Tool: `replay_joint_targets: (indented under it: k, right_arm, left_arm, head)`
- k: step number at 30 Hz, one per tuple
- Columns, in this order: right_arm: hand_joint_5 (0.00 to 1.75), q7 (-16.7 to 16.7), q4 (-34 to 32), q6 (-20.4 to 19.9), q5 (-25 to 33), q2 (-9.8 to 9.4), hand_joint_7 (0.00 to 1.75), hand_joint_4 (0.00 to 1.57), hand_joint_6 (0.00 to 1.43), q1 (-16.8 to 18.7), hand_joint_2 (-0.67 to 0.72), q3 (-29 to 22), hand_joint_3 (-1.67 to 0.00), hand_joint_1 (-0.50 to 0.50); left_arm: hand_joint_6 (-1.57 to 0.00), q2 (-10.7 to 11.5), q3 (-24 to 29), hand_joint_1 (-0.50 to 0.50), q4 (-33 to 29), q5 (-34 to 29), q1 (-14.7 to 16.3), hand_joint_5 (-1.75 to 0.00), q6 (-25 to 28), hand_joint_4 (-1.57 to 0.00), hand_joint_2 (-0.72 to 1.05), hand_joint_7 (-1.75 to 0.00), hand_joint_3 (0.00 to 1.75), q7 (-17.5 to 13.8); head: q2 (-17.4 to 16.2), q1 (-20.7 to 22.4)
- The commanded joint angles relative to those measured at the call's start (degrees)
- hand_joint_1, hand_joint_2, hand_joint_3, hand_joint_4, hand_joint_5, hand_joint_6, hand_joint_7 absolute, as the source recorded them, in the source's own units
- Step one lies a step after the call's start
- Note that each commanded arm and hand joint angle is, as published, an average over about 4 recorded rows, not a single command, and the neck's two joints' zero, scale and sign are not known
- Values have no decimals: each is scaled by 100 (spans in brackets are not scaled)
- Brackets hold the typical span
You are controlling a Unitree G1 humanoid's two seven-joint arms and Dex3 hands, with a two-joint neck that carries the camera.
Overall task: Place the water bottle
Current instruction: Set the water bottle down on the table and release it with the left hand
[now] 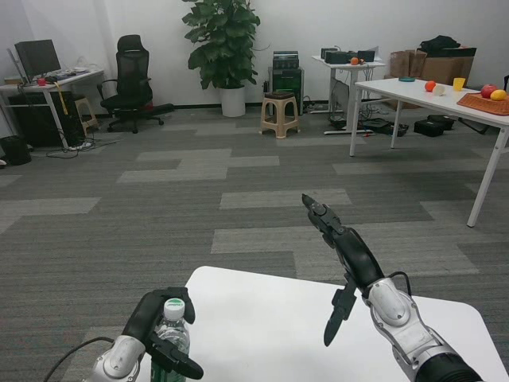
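The white bench fills the foreground. Above it the right hand is raised with fingers spread, holding nothing. At the bench's left edge, the left hand grips the water bottle (white cap up).

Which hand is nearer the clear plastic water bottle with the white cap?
Left. The left hand grips the clear plastic water bottle at the table's left edge; the right hand is raised, open, well off to its right.
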Motion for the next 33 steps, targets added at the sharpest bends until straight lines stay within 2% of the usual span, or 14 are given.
replay_joint_targets:
  k: [1,9,16,26,33]
  right_arm:
    - [0,-45,-42,-36,27,5,0,0,0,-31,53,5,0,-29]
    - [0,-45,-42,-36,27,2,0,0,0,-31,53,5,0,-29]
    - [0,-45,-42,-36,27,2,0,0,0,-31,53,5,0,-29]
    - [0,-45,-51,-36,27,5,0,0,0,-31,53,16,0,-29]
    - [0,-45,-51,-36,27,5,0,0,0,-33,53,23,0,-29]
  left_arm:
    - [-139,24,-130,-1,3,-91,-300,-175,48,-131,-21,-168,9,127]
    - [-137,-7,-261,-6,3,-102,-406,-175,87,-127,-19,-168,9,202]
    - [-135,-15,-261,-3,-19,-155,-406,-175,78,-123,-19,-168,9,202]
    - [-131,-40,-365,-6,-81,-249,-450,-175,74,-122,-19,-168,9,202]
    - [-126,-42,-371,-12,-76,-260,-450,-175,74,-112,-19,-168,9,202]
  head:
    - [-14,-15]
    - [-20,-16]
    - [-31,-7]
    - [-17,-9]
    - [-25,-16]
